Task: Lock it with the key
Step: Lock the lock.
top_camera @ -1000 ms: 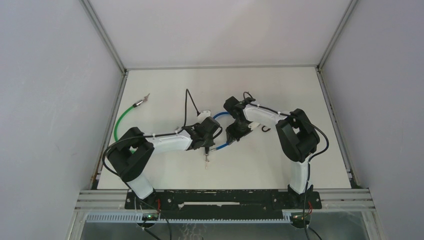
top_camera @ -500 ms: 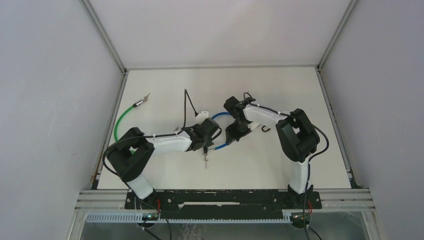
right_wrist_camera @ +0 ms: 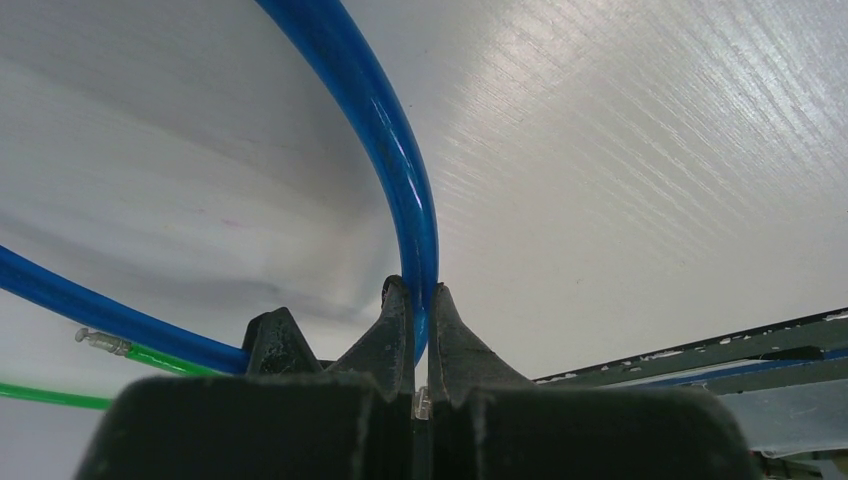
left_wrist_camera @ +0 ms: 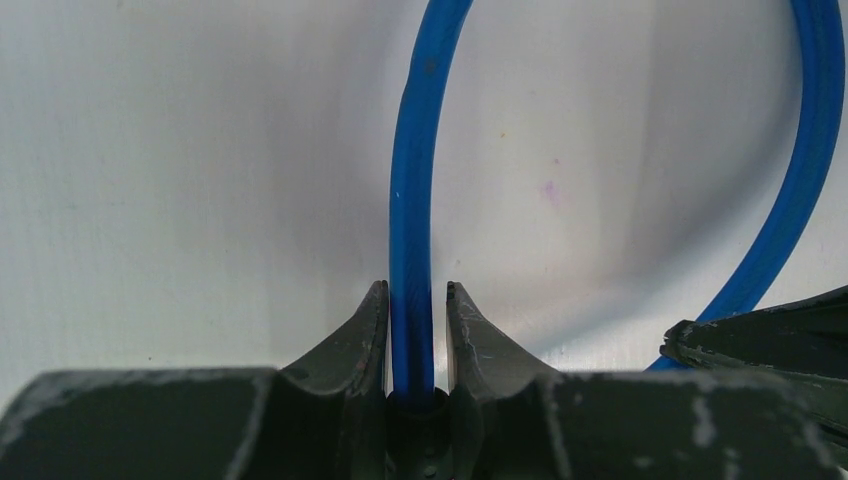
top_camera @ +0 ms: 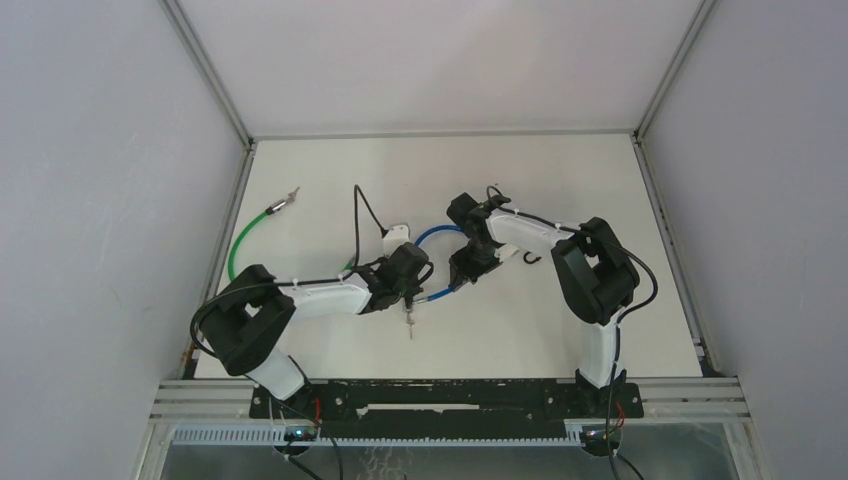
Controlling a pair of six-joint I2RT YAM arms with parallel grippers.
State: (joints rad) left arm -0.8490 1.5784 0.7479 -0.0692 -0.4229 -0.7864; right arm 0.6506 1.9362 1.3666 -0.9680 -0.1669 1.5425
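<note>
A blue cable lock [top_camera: 437, 233] loops on the white table between both arms. My left gripper [left_wrist_camera: 415, 290] is shut on it where the blue cable [left_wrist_camera: 410, 150] enters the black lock body [left_wrist_camera: 416, 418]. My right gripper [right_wrist_camera: 415, 286] is shut on the other end of the cable [right_wrist_camera: 390, 130]. From above, the left gripper [top_camera: 410, 277] and right gripper [top_camera: 466, 268] sit close together. A small metal key [top_camera: 410, 322] shows just below the left gripper. I cannot tell whether it sits in the lock.
A green cable [top_camera: 240, 250] with a metal tip [top_camera: 286, 200] curves along the table's left side. A small black hook [top_camera: 532, 258] lies right of the right wrist. White walls enclose the table on three sides.
My left arm has drawn back and to the left, its elbow swinging toward the left wall. The lock end shifted slightly with it. The right arm has stayed put.
</note>
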